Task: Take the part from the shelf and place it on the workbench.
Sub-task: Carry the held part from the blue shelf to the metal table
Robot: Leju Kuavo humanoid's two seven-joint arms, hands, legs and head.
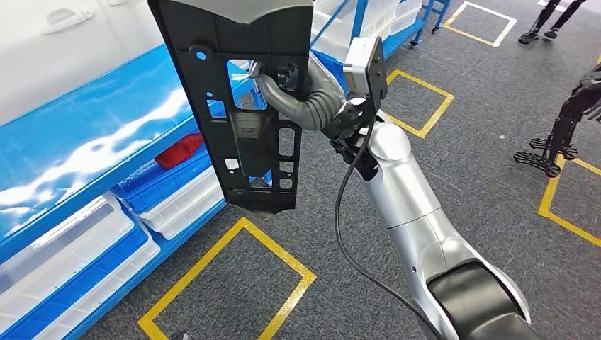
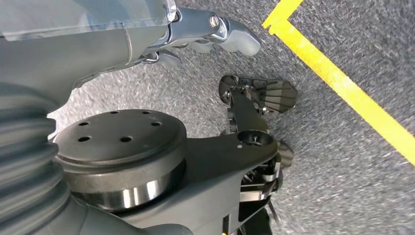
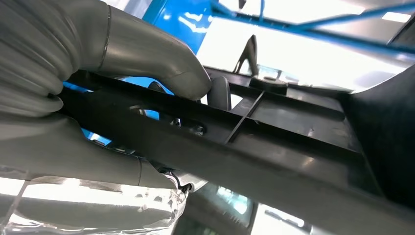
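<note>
The part [image 1: 241, 106] is a long black plastic panel with several cut-outs, held upright in the air in front of the blue shelf [image 1: 106, 127]. My right hand [image 1: 283, 78] grips it by its right edge, with fingers reaching through a cut-out near its upper half. In the right wrist view the thumb [image 3: 166, 68] presses on a rib of the part [image 3: 274, 147], and the other fingers wrap it from the opposite side. My left hand [image 2: 195, 34] hangs over the grey carpet, holding nothing, its fingers loosely apart.
White and blue bins [image 1: 85, 248] fill the shelf's lower level, with a red item [image 1: 181, 150] among them. Yellow tape squares [image 1: 234, 283] mark the grey floor. A person's legs [image 1: 553, 18] and another robot's black legs [image 1: 567, 127] stand at the far right.
</note>
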